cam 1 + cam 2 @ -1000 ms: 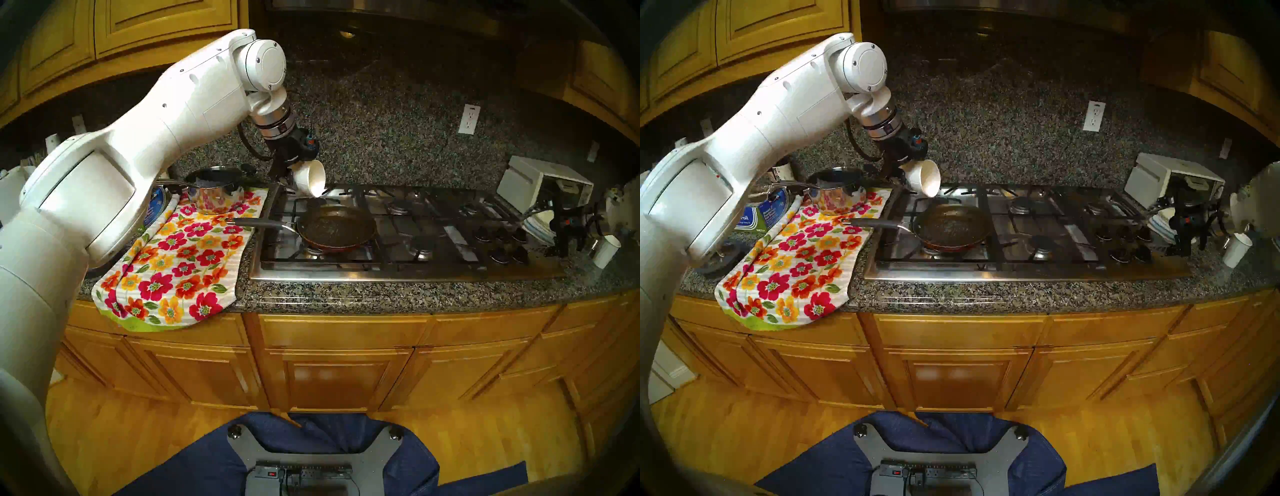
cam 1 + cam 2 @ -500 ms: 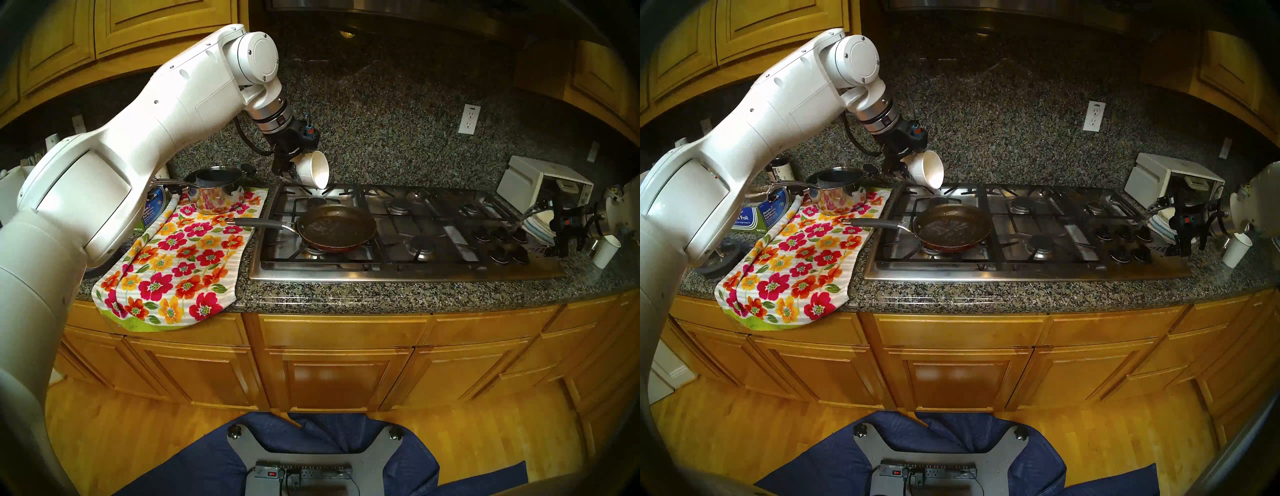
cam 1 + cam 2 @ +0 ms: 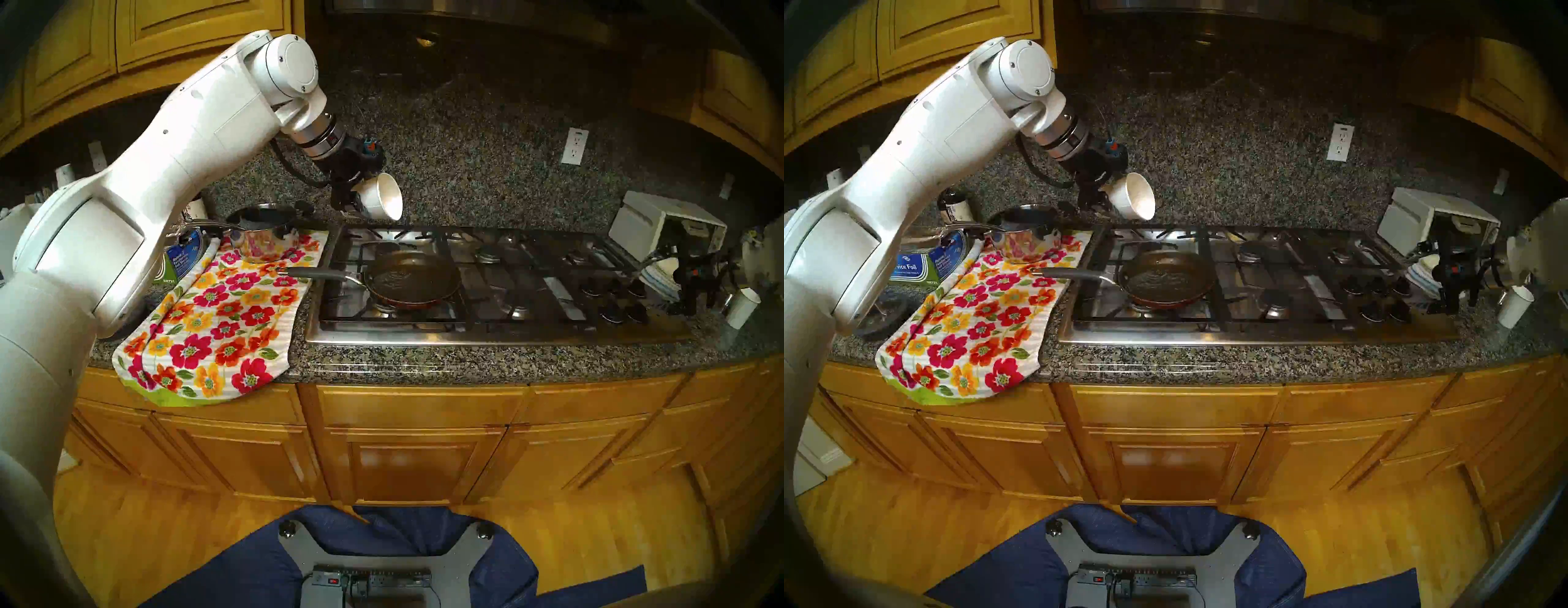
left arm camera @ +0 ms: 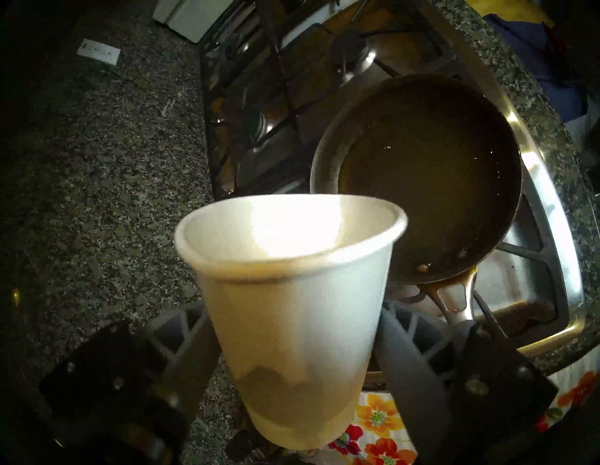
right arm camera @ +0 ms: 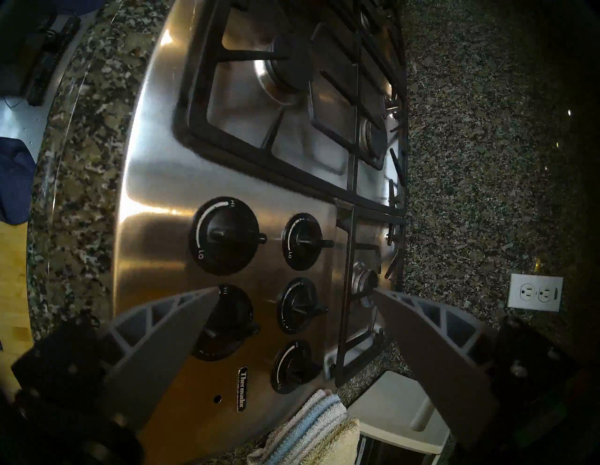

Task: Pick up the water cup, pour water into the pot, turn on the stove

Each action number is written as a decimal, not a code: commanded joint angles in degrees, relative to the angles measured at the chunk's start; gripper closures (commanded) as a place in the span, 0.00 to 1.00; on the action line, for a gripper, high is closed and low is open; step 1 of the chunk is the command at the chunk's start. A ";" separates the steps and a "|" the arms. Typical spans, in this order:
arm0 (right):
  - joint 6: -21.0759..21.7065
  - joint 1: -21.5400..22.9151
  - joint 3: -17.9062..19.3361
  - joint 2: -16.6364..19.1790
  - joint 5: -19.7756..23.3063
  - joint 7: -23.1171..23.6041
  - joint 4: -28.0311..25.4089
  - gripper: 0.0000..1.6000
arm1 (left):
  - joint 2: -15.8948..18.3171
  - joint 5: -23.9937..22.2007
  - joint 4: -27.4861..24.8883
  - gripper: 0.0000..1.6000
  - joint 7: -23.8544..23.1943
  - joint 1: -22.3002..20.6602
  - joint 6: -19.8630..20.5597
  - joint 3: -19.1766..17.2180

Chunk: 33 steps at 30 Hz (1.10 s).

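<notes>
A: What's in the cup and the pan?

B: The water cup (image 3: 379, 197) looks empty from the head views: its white inside shows with nothing pooled at the mouth. The pan (image 3: 413, 278) sits on the front-left burner of the stove (image 3: 500, 335), and its dark floor glistens with a shallow layer of liquid. The steel saucepan (image 3: 263, 231) stands on the flowered towel (image 3: 220, 322) to the left; I cannot tell what is in it.

A: Where is the cup, and which way does it point?

B: It hangs in the air above the back-left corner of the stove, beyond the pan and clear of it. Its long axis is tilted, the mouth aimed to the right and slightly up, the base toward the left gripper (image 3: 354, 199). The pan's long grey handle runs left, out over the towel.

A: And the grippers?

B: The left one is clamped on the cup's lower half, one finger on each side. The right gripper (image 5: 293, 290) hangs above the knobs (image 5: 227, 240) with its fingers spread wide, holding nothing.

A: Anything only one camera catches?

B: The left wrist view shows the fingers (image 4: 406, 367) pressing the cup wall. The right wrist view alone shows the knob markings.
</notes>
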 commanded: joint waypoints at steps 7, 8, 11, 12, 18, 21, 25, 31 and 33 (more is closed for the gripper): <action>0.09 1.45 0.16 -0.41 0.19 -0.67 1.14 0.00 | 4.35 -2.99 -3.85 0.30 1.97 1.60 3.64 -4.31; 0.09 1.45 0.15 -0.41 0.18 -0.68 1.14 0.00 | 4.57 -3.12 -3.97 0.31 2.10 1.78 3.77 -4.46; 0.09 1.45 0.15 -0.41 0.18 -0.68 1.13 0.00 | 5.16 -3.75 -4.40 0.31 2.70 2.50 4.44 -5.19; 0.09 1.45 0.15 -0.41 0.19 -0.68 1.13 0.00 | 5.36 -3.90 -4.62 0.31 2.94 2.74 4.61 -5.40; 0.09 1.45 0.15 -0.41 0.18 -0.68 1.13 0.00 | 7.06 -5.19 -6.49 0.30 3.48 4.44 5.63 -6.57; 0.09 1.45 0.15 -0.41 0.18 -0.68 1.13 0.00 | 7.96 -5.73 -7.53 0.30 3.98 5.39 6.31 -7.21; 0.09 1.45 0.15 -0.41 0.19 -0.67 1.13 0.00 | 8.81 -6.28 -7.84 0.31 5.07 6.21 7.11 -8.12; 0.09 1.45 0.15 -0.41 0.20 -0.66 1.13 0.00 | 9.79 -7.05 -7.22 0.30 6.20 7.05 7.90 -9.34; 0.09 1.45 0.15 -0.41 0.20 -0.66 1.13 0.00 | 10.17 -7.26 -7.04 0.30 6.44 7.36 8.00 -9.63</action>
